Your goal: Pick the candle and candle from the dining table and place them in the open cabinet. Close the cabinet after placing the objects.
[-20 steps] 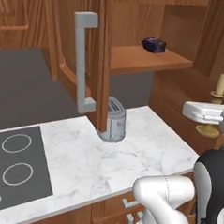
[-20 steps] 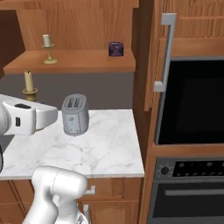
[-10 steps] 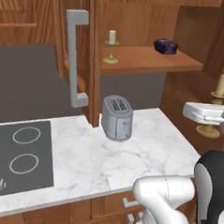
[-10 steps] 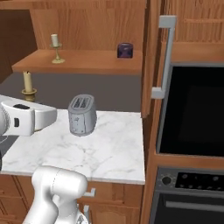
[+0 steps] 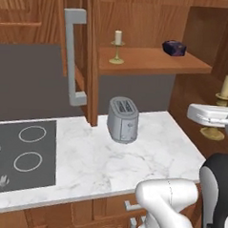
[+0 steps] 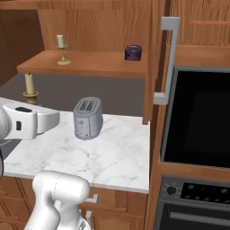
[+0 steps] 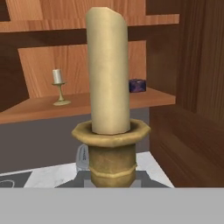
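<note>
The pincer (image 7: 111, 181) is gripping the thick candle (image 7: 108, 74) by its brass base, holding it upright by the kitchen counter, ready for the cabinet shelf (image 5: 152, 61) where the thin candle (image 5: 117, 47) is standing.

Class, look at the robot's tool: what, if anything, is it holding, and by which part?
It holds a candle standing upright in its brass candlestick, gripped low on the candlestick; the exact contact point is hidden.
</note>
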Available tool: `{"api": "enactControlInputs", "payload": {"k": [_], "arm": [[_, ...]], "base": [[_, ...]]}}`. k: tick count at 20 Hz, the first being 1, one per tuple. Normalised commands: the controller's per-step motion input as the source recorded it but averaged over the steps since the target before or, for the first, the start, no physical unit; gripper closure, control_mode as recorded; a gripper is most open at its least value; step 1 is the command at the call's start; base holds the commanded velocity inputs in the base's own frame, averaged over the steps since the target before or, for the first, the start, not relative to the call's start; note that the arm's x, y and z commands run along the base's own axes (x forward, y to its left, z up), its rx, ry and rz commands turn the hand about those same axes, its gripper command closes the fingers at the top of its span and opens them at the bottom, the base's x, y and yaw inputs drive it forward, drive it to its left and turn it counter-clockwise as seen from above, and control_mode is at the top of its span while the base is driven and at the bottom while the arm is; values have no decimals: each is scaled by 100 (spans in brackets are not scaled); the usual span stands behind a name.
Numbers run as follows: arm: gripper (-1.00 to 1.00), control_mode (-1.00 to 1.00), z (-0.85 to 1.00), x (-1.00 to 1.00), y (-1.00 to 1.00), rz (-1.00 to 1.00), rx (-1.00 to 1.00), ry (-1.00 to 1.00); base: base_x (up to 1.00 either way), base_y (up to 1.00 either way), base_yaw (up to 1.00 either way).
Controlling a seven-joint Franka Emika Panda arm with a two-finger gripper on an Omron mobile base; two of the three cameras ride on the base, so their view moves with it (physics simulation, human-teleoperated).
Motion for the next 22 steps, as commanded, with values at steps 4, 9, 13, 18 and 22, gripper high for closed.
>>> {"api": "enactControlInputs", "payload": {"k": [4,9,13,18,22], "arm": [[100,100,0,0,0,0,0,0],[100,100,0,0,0,0,0,0],[100,100,0,0,0,0,0,0],[100,100,0,0,0,0,0,0],[100,100,0,0,0,0,0,0]], "base": [[100,-9,12],[100,-11,13],[100,6,-1],[100,23,-17],[88,3,-4]]}}
